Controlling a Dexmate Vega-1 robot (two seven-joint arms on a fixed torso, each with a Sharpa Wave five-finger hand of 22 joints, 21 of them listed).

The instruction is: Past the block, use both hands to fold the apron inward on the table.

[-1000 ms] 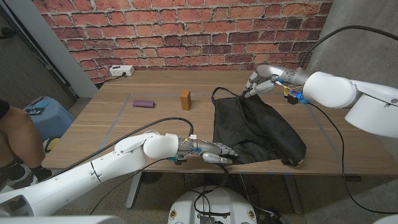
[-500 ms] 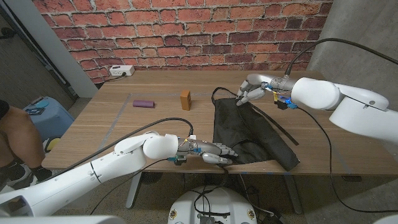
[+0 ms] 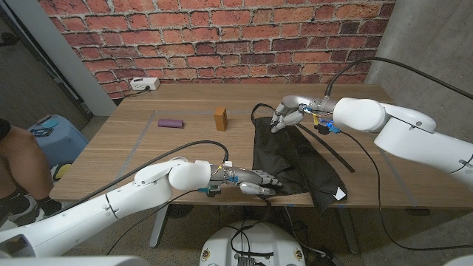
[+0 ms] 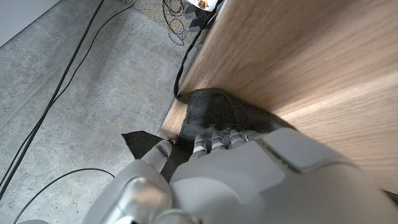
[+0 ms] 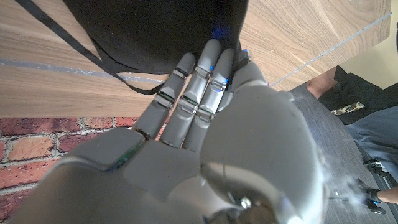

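Gripping the far edge of the black apron (image 3: 292, 159), the robot's right hand (image 3: 288, 113) has its fingers closed on the cloth above the middle of the wooden bench (image 3: 133, 140); the apron's right side is drawn over towards the left, so that the cloth lies as a narrowed dark shape running from the far hand to the near edge of the bench; a white tag (image 3: 340, 193) shows at its near right corner, and a black strap (image 3: 332, 151) trails across the bare wood to the right; at the near edge the left hand (image 3: 255, 182) rests open on the apron's near left corner, its fingers (image 4: 214, 138) curled over the dark cloth where it hangs off the bench; a small brown block (image 3: 220, 118) stands upright just left of the apron's far corner; a purple bar (image 3: 171, 123) lies further left, well apart; a white power strip (image 3: 144, 84) sits against the brick wall (image 3: 222, 37).
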